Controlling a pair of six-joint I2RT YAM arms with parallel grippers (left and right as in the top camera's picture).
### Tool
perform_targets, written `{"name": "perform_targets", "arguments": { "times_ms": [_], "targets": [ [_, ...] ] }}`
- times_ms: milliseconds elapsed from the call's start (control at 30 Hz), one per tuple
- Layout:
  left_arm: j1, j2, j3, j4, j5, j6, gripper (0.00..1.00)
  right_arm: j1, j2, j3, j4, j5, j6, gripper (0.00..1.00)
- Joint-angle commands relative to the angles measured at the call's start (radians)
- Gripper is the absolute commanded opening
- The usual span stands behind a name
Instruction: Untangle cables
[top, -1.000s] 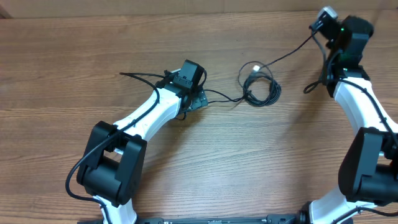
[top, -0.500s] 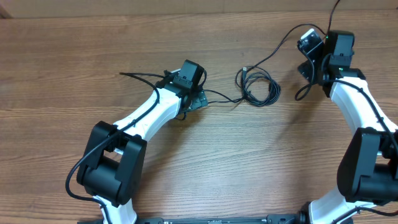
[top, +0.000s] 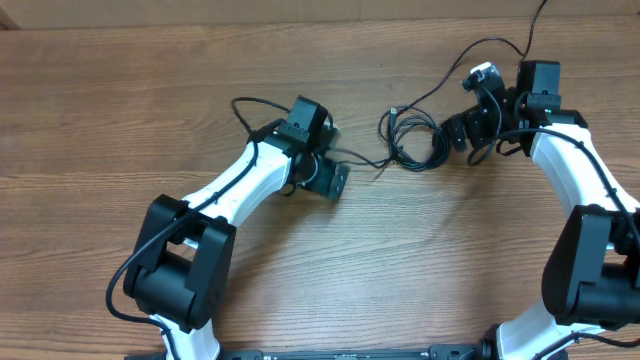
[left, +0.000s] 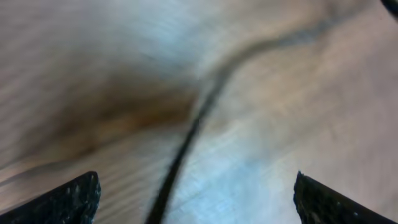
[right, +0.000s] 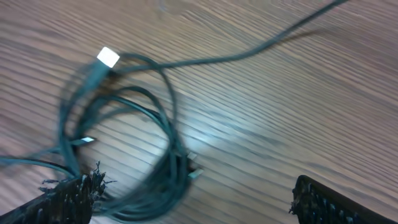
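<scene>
Wood-grain table (top: 100, 110), plain plank pattern, nothing else in the background. The cables (top: 417, 142) lie right of centre as a small loose coil, several loops stacked on one another. One strand (top: 353, 155) runs left out of the coil toward the left arm. Another tail (top: 430, 92) climbs up and right past the right arm.

Left gripper (left: 196, 190): jaws spread wide, holding nothing. Its wrist view is blurred, but a dark strand crosses the table right under the gap.

Right gripper (right: 196, 190): jaws likewise wide apart and empty, hanging just beside the coil. The white plug (right: 107, 57) sits at the coil's upper left in that wrist view.

Step in hand, as I judge it: take a fresh hold on each side and draw the loops apart.
- With the right, take one strand only, near a plug end. Closing on the whole stack would likely drag the tangle along.
- With the left, come down square over the strand beneath it, so it seats between the pads and isn't nudged aside.
- Pull low along the table, slowly. Watch for the coil tightening instead of opening.

Writing: none readable. No brand or label shows on the cables, arms or table. A small green light (top: 548, 97) glows on the right arm.
</scene>
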Motion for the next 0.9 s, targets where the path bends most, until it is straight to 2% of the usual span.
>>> {"name": "perform_targets", "arguments": {
  "times_ms": [0,233,400,733,867],
  "targets": [
    [0.004,-0.001,-0.005,-0.049,0.172,0.332,0.99,-0.001,0.002,0.006,0.003,-0.087,0.088,1.00],
    [0.004,-0.019,-0.005,-0.074,0.389,0.489,0.99,-0.001,0.002,0.006,0.001,-0.087,0.304,1.00],
    [0.004,-0.089,-0.005,-0.110,0.401,0.541,0.99,0.000,0.002,0.006,-0.038,-0.087,0.477,1.00],
    [0.004,-0.168,-0.005,-0.398,0.399,0.659,1.00,0.000,0.002,0.006,-0.073,-0.053,0.524,0.99],
    [0.004,-0.168,-0.005,-0.415,0.399,0.659,1.00,0.000,0.002,0.006,-0.073,-0.053,0.524,0.99]
  ]
}}
